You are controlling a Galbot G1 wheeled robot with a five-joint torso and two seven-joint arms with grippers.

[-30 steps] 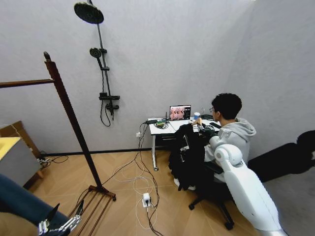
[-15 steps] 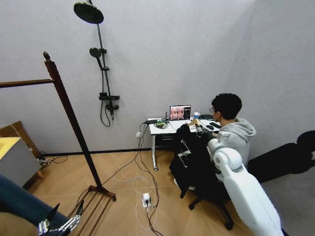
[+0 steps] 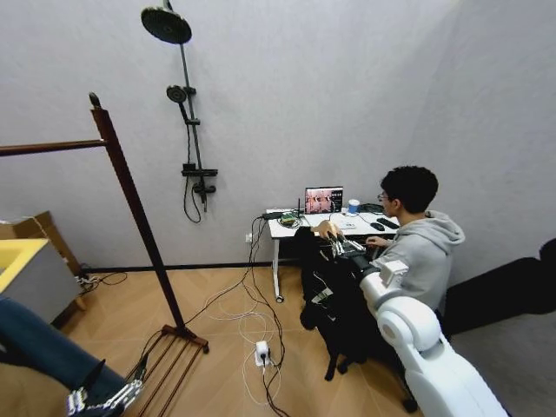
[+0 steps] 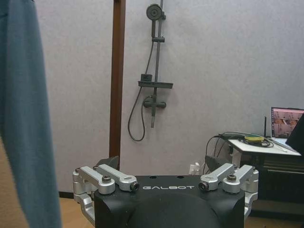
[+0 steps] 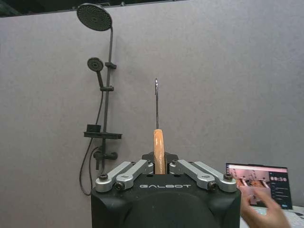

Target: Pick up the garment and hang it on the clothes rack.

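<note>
Right gripper (image 5: 159, 164): jaws clamp garment (image 3: 334, 291) by hanger neck, hook upright for clothes rack (image 3: 130, 204) | left gripper (image 3: 104, 398): low, jaws wide, idle.

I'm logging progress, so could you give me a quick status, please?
Right gripper shut on garment hanger. Left gripper open, low by rack base. Clothes rack bar bare at its visible end. Seated person close behind garment.

Open floor is lying between the rack (image 3: 139, 230) on the left and the desk (image 3: 300, 228) on the right. Cables (image 3: 243, 313) are trailing across it, and a shower stand (image 3: 193, 130) is lining the far wall.
</note>
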